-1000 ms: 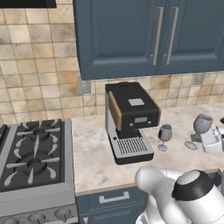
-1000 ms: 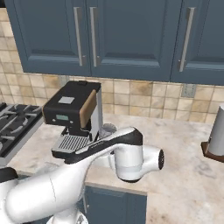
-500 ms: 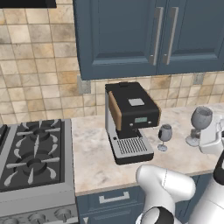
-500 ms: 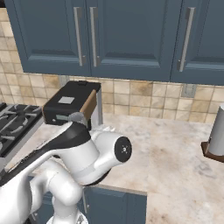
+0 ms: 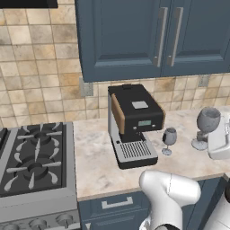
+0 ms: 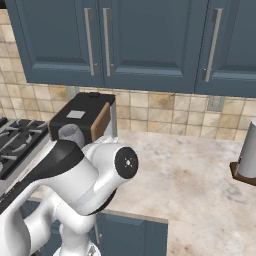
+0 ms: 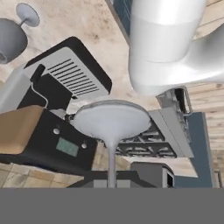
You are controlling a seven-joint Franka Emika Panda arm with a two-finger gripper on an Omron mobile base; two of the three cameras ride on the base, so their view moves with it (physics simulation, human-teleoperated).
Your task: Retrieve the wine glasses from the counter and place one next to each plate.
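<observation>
My pincer [image 7: 112,186] is clamped on the thin stem of a clear, greyish wine glass [image 7: 112,124], lifted above the beige marble worktop [image 5: 96,157]. Below it, a second, smaller-looking glass [image 5: 169,139] stands beside the black coffee machine [image 5: 134,121].

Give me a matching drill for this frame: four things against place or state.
Things:
1. coffee machine
2. stove
3. right wine glass
4. left wine glass

Place or state:
a. held in the shut jaws
b. left of the counter
c. standing free beside the coffee machine
d. black, back against the tiled wall

Pairs: 1-d, 2-b, 3-a, 4-c
</observation>
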